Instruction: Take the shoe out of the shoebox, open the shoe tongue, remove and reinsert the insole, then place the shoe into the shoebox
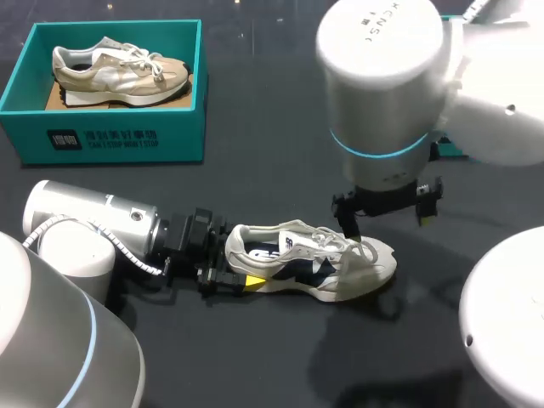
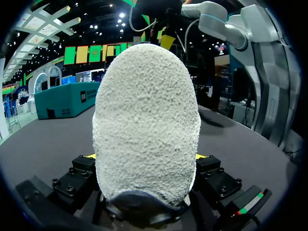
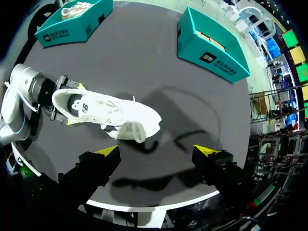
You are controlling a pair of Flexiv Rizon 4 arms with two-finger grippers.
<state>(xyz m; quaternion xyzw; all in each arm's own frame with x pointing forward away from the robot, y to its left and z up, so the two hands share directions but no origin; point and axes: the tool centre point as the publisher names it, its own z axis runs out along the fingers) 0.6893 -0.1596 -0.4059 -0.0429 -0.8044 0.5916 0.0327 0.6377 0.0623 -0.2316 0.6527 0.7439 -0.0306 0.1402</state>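
Observation:
A white shoe (image 1: 314, 263) with dark side markings stands upright on the black table, toe to the right. My left gripper (image 1: 228, 270) is shut on its heel, one finger on each side. In the left wrist view the heel (image 2: 144, 125) fills the space between the fingers. My right gripper (image 1: 387, 212) hangs open well above the shoe, touching nothing. From the right wrist view the shoe (image 3: 108, 113) lies ahead of the right gripper (image 3: 158, 151), its laces loose near the toe. The teal shoebox (image 1: 110, 140) stands at the back left.
A beige shoe (image 1: 119, 72) lies inside the back-left shoebox (image 3: 67, 31). A second teal box (image 3: 211, 53) stands at the back right, mostly hidden behind my right arm in the head view. Bare black table lies in front of the white shoe.

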